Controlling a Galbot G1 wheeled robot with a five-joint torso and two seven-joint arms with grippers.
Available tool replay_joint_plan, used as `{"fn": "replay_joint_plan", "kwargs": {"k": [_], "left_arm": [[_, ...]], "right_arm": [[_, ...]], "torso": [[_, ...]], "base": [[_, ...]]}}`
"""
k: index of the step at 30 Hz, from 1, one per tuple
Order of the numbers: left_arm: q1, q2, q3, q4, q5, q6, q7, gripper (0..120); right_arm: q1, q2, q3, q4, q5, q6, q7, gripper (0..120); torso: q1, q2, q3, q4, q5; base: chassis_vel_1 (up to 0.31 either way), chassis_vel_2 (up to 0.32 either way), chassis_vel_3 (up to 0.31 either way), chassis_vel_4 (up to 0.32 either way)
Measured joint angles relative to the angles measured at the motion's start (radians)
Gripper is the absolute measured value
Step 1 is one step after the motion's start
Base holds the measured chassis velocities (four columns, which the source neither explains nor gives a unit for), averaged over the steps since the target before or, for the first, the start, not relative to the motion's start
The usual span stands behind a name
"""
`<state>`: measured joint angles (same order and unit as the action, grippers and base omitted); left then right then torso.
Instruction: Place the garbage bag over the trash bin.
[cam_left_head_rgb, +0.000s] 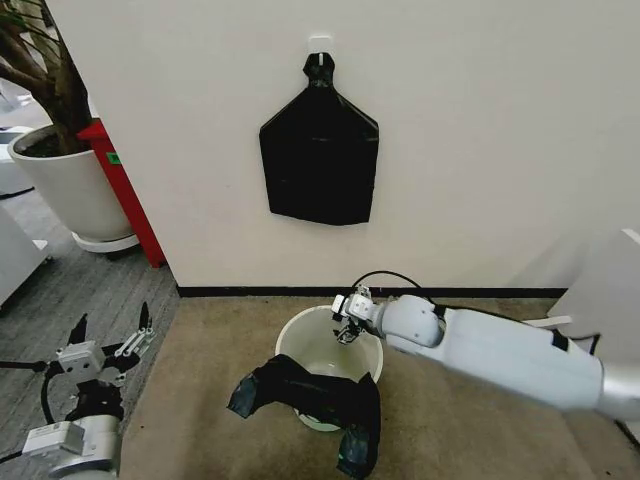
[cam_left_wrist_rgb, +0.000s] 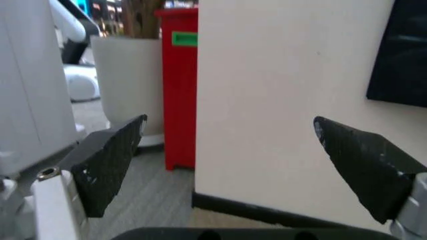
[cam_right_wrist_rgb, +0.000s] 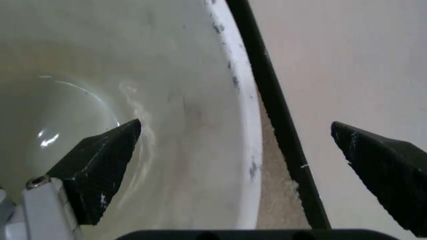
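Note:
The cream-white trash bin (cam_left_head_rgb: 305, 328) stands on the beige carpet near the wall. The black garbage bag (cam_left_head_rgb: 312, 396) lies crumpled over the bin's near rim, spilling down its front; the far half of the bin's mouth is uncovered. My right gripper (cam_left_head_rgb: 347, 320) hovers at the far rim, open and holding nothing. In the right wrist view, the bin's rim (cam_right_wrist_rgb: 248, 125) runs between the fingers of the right gripper (cam_right_wrist_rgb: 247, 167), one over the inside, one toward the wall. My left gripper (cam_left_head_rgb: 110, 335) is open, low at the left, away from the bin.
A flat black bag bundle (cam_left_head_rgb: 320, 155) hangs on the white wall above the bin. A dark baseboard (cam_left_head_rgb: 250, 291) runs behind the bin. At the far left stand a white plant pot (cam_left_head_rgb: 65, 185) and a red post (cam_left_wrist_rgb: 179, 90). A white panel (cam_left_head_rgb: 610, 290) edges the right.

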<state>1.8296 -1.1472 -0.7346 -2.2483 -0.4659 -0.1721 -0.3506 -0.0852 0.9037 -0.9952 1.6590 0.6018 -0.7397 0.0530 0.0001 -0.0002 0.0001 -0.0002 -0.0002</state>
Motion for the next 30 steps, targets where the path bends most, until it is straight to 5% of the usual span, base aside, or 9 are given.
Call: {"fn": "replay_joint_plan", "kwargs": {"k": [5,12,30], "left_arm": [[-0.007,0.03,0.011,0.005,-0.019,0.02,0.001,99],[-0.005,0.034,0.03,0.006,-0.015,0.023,0.002,99],[-0.022,0.011,0.117,0.034,0.034,0.004,0.004,99]], "right_arm": [[0.049,0.086,-0.073,-0.083,0.047,0.003,0.011,100],[0.124,0.106,-0.163,-0.113,0.105,0.004,0.013,98],[0.234,0.124,-0.3,-0.091,0.328,0.008,0.071,31]], "torso": [[0.0,0.0,0.0,0.0004,0.0],[0.0,0.0,0.0,0.0001,0.0],[0.0,0.0,0.0,0.0001,0.0002]], "base": [[0.0,0.0,0.0,0.0],[0.0,0.0,0.0,0.0],[0.0,0.0,0.0,0.0]]}}
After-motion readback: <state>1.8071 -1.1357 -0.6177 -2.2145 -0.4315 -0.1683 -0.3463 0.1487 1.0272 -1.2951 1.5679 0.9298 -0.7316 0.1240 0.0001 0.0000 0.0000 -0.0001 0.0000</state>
